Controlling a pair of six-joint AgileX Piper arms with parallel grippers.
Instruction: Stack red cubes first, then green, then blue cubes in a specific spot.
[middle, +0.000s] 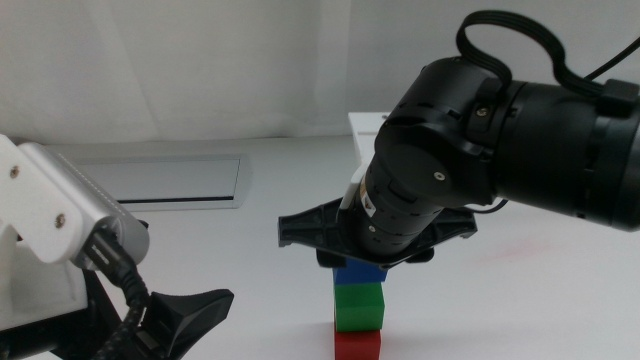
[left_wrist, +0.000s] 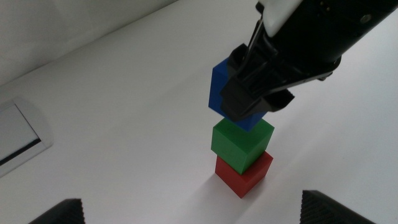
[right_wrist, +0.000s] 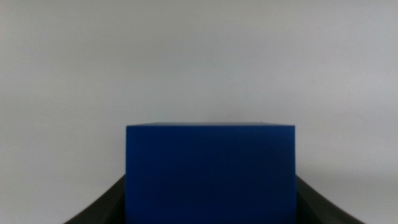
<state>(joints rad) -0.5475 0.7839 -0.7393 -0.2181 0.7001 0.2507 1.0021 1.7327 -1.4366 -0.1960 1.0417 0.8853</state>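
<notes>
Three matte cubes line up in one column over your plain white tabletop (middle: 520, 300).
Your small solid red cube (middle: 357, 345) sits at the base, the bright-green cube (middle: 358, 305) rests directly on it, and the deep-blue cube (middle: 360, 272) is just above the green one, clamped between the jaws of your right gripper (middle: 372, 262). Your left gripper (left_wrist: 186, 214) waits above the table, left of the stack, jaws apart.
</notes>
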